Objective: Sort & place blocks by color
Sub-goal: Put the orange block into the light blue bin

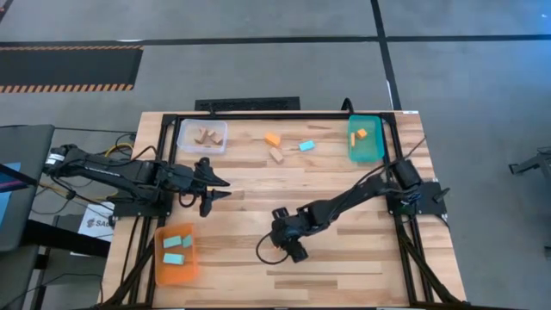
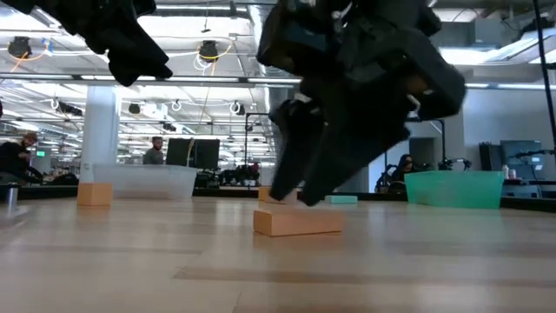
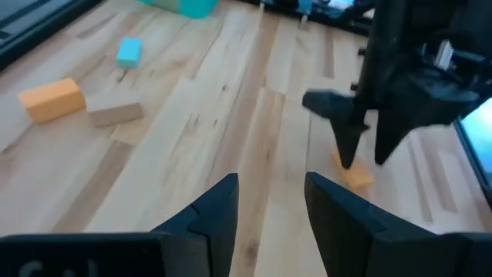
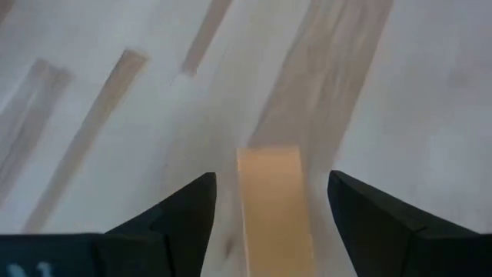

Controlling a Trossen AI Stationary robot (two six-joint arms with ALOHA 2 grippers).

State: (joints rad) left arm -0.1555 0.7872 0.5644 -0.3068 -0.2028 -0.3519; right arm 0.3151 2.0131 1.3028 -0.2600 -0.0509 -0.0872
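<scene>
My right gripper [image 4: 271, 183] is open and points down over the middle of the table [image 1: 284, 231]. A flat orange block [image 4: 270, 208] lies on the wood between its fingers, with a gap on each side. The low view shows that block [image 2: 297, 222] under the fingertips. My left gripper [image 3: 270, 206] is open and hovers above the table's left part [image 1: 213, 185], touching nothing. An orange block [image 1: 273, 139], a tan block [image 1: 276, 155] and a light blue block [image 1: 306, 145] lie loose near the far edge.
A clear tray [image 1: 204, 136] at the far left holds tan blocks. A teal tray [image 1: 365, 148] at the far right holds orange blocks. An orange tray [image 1: 176, 267] at the near left holds light blue blocks. People show in the room behind the table.
</scene>
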